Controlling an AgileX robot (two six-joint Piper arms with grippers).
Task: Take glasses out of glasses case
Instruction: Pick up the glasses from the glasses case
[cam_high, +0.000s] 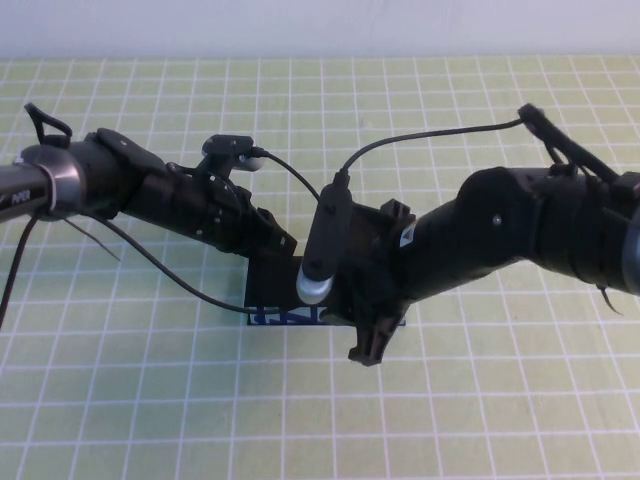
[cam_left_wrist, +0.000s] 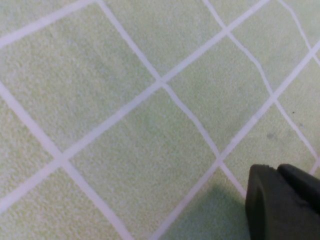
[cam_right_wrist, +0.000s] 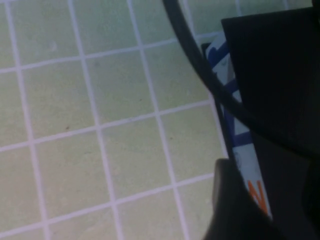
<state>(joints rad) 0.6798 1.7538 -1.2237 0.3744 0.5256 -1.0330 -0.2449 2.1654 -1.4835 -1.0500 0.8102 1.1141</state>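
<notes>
The right gripper (cam_high: 372, 335) hangs over the glasses case (cam_high: 285, 300) at table centre, its dark fingers reaching down over the middle of the case, near its front edge; whether they stand apart or together cannot be told, since the arm's own bulk and the wrist camera cover them. In the right wrist view a finger (cam_right_wrist: 235, 205) sits just beside the case's light blue printed side, with the black lid or lining above it. The left gripper (cam_high: 280, 243) is at the case's eleven o'clock, low against its far edge; its fingers are shut together, and two dark tips show over the bare green grid mat (cam_high: 150, 400).

The glasses themselves are not visible in any view; presumably they lie inside the case, under the two wrists.

The risks, as I judge them: the right fingers may close on the case wall rather than the frame and lift or drag the whole box. The lid could fall shut if the left arm is propping it and slips. A black cable (cam_right_wrist: 200, 65) runs across the case and could snag.

Only a sliver of the case's front side and a dark panel show from above.
</notes>
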